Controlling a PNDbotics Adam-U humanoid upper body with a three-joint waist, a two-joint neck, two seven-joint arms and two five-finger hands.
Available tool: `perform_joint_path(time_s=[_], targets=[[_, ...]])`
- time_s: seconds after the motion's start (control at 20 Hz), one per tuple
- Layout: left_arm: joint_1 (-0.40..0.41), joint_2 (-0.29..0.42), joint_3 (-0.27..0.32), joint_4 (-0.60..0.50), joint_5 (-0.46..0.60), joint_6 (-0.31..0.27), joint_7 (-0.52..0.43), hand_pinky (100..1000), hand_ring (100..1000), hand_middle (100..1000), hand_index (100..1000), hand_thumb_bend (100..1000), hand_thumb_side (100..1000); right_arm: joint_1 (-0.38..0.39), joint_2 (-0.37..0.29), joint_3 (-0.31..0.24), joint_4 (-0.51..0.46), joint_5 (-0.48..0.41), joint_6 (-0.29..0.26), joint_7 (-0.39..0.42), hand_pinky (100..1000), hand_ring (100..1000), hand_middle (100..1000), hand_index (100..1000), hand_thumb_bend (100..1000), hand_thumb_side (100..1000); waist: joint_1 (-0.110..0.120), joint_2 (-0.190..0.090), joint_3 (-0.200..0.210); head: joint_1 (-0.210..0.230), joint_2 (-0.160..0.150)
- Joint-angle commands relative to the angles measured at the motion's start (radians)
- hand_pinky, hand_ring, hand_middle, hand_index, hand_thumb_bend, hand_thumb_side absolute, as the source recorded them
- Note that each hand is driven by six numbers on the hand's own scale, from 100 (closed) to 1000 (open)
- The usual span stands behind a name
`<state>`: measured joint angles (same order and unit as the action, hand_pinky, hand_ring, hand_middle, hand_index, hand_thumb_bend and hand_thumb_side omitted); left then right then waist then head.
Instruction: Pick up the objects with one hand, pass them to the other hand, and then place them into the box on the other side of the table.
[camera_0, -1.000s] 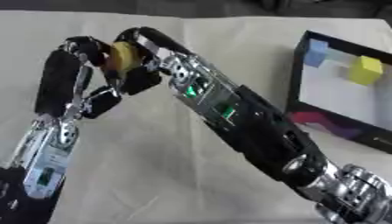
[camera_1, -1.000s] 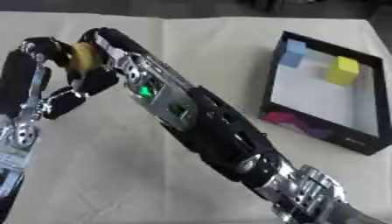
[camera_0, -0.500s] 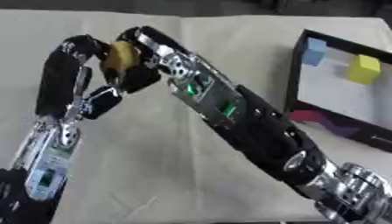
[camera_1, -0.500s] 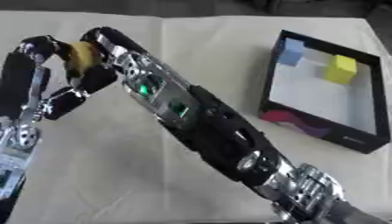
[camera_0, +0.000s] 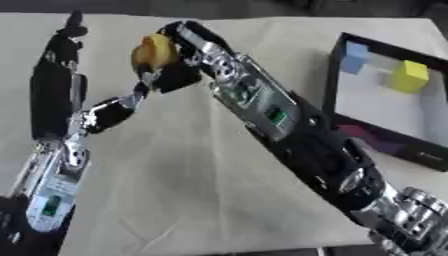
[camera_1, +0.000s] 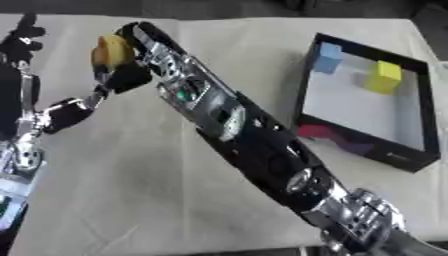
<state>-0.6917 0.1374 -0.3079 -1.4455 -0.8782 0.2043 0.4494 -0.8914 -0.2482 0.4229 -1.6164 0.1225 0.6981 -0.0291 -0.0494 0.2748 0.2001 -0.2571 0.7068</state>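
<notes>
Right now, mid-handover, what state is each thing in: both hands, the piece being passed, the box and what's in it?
Right hand: shut on the yellow object.
Yellow object: held above the table, in the right hand.
Left hand: open, fingers straight, beside the yellow object.
Black box: open-topped, on the table.
Blue block: inside the box.
Yellow block: inside the box.

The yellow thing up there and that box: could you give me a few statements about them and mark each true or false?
1. The right hand holds the yellow object. True.
2. The yellow object lies on the table. False: it is held above it.
3. The box holds a blue block and a yellow block. True.
4. The box stands on the robot's left. False: it is on its right.
5. The left hand grips the yellow object. False: its fingers are straight, beside it.
</notes>
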Motion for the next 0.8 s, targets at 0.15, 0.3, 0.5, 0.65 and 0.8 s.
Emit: perform_joint_path(time_s=[0.15, 0.3, 0.5, 0.65, 0.8], targets=[[0.018, 0.093, 0.018, -0.035, 0.039, -0.014, -0.012, 712, 699, 732, 909, 588, 350, 0.016, -0.110, -0.093, -0.090, -0.056, 0.008, -0.080, 640, 340, 100, 474, 100, 100, 0.012, -0.028, -0.007, -0.010, 0.000], [0.048, 0.165, 0.037, -0.068, 0.088, -0.013, -0.006, 704, 679, 709, 861, 223, 396, 0.066, -0.212, -0.165, -0.129, -0.088, 0.017, -0.139, 645, 348, 100, 478, 100, 210, 0.015, -0.028, -0.009, -0.023, -0.001], [0.093, 0.269, 0.083, -0.137, 0.197, -0.031, -0.008, 688, 666, 699, 846, 365, 406, 0.166, -0.365, -0.258, -0.124, -0.124, 0.032, -0.221, 653, 361, 100, 484, 100, 100, 0.020, -0.025, -0.011, -0.053, -0.008], [0.138, 0.333, 0.137, -0.184, 0.320, -0.043, -0.013, 679, 657, 692, 832, 293, 487, 0.244, -0.447, -0.330, -0.084, -0.153, 0.029, -0.289, 660, 375, 100, 493, 100, 100, 0.025, -0.019, -0.012, -0.077, -0.014], [0.179, 0.379, 0.187, -0.220, 0.420, -0.047, -0.013, 685, 653, 687, 827, 275, 522, 0.305, -0.503, -0.386, -0.041, -0.179, 0.016, -0.346, 663, 383, 106, 497, 100, 100, 0.031, -0.014, -0.014, -0.095, -0.019]])
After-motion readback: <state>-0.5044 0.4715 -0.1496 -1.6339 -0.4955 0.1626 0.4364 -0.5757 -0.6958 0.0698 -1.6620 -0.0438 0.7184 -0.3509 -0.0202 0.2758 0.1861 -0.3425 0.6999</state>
